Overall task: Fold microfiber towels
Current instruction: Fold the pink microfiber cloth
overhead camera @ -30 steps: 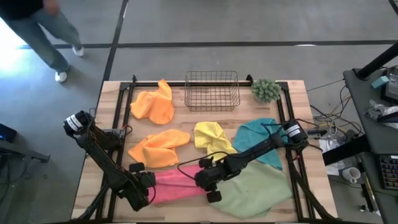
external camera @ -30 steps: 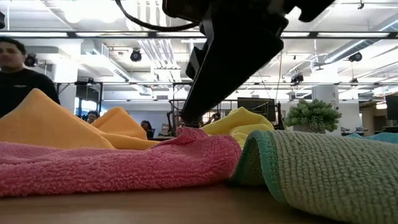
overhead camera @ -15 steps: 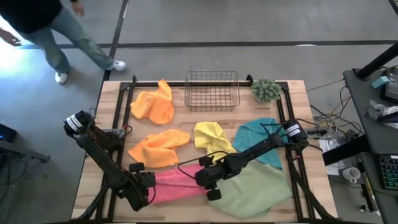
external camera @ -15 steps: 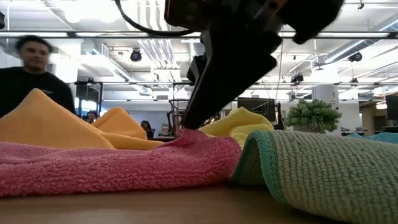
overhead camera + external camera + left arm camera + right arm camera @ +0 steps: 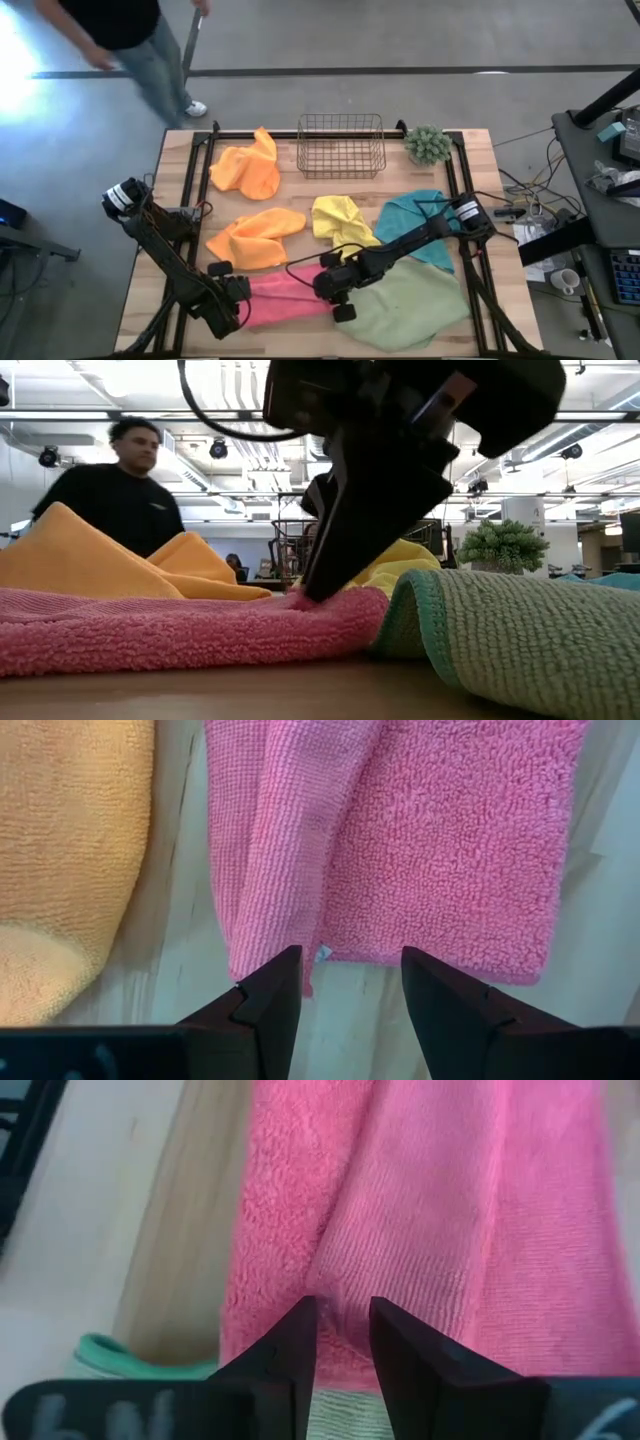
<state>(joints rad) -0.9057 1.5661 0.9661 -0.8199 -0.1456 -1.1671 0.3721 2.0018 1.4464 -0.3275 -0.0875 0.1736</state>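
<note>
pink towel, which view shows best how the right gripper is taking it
The right wrist view: the right gripper is about to pinch a raised fold of the pink towel. The low view shows it side-on; the high view from far above; the left wrist view shows only cloth.

left gripper (image 5: 345, 982) open, right gripper (image 5: 340, 1330) narrowed

Right gripper (image 5: 318, 592) bears down on the pink towel (image 5: 180, 630), fingertips pressed into its top edge. Green towel (image 5: 520, 635) lies folded just beside it. Orange towels (image 5: 90, 565) and a yellow towel (image 5: 400, 560) lie behind. Plant (image 5: 502, 545) farther back. A person (image 5: 118, 500) stands beyond the table.
</note>
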